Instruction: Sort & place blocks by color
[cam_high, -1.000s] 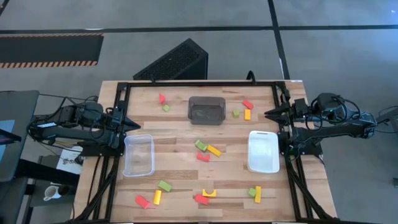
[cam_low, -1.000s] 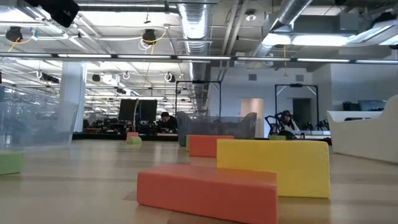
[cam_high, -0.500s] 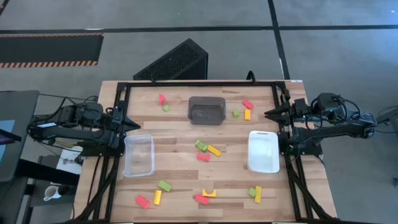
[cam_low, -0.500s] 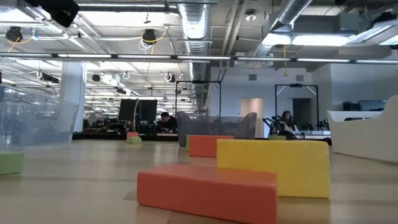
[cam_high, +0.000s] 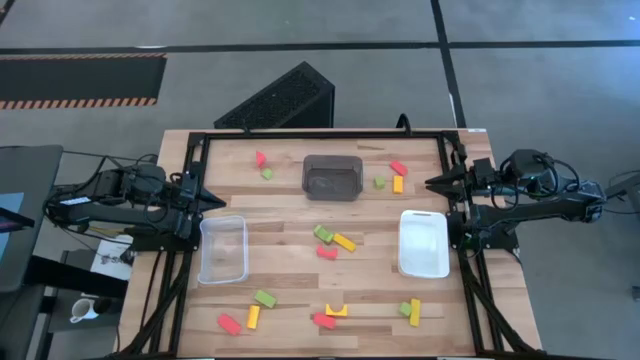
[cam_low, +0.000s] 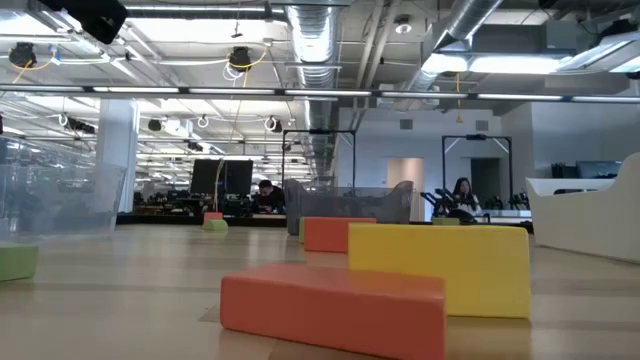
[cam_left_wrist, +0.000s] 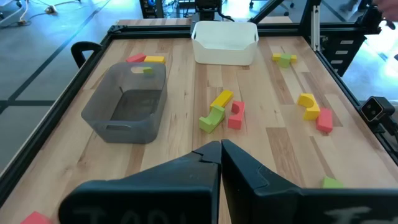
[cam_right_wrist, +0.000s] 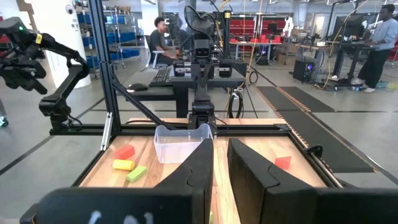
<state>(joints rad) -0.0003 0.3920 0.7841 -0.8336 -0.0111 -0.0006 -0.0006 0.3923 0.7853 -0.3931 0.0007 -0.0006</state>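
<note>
Both arms are parked at the table's side edges; the left tool (cam_high: 212, 199) is seen with its fingers pressed together and nothing between them, the right tool (cam_high: 433, 183) part open on nothing, a clear gap showing in its wrist view. The blocks (cam_high: 333, 241) are scattered loose across the table (cam_high: 290, 215), and none can be seen in the clear bin (cam_high: 222, 251), the dark grey bin (cam_high: 332, 177) or the white bin (cam_high: 424, 243).

Trouble is judged likeliest at the tight clusters: in the middle a green block (cam_left_wrist: 212, 118), a yellow bar (cam_left_wrist: 221, 98) and a red piece (cam_left_wrist: 236, 116) lie touching or just beside one another, so a neighbour could be nudged or 2 colours pinched together; the yellow arch (cam_high: 336, 311) may slip from flat fingers.

The surface is pale wooden planking inside a black frame; beyond it an open workshop is seen, with shelving, ceiling ducts, a spare arm and people at desks.
</note>
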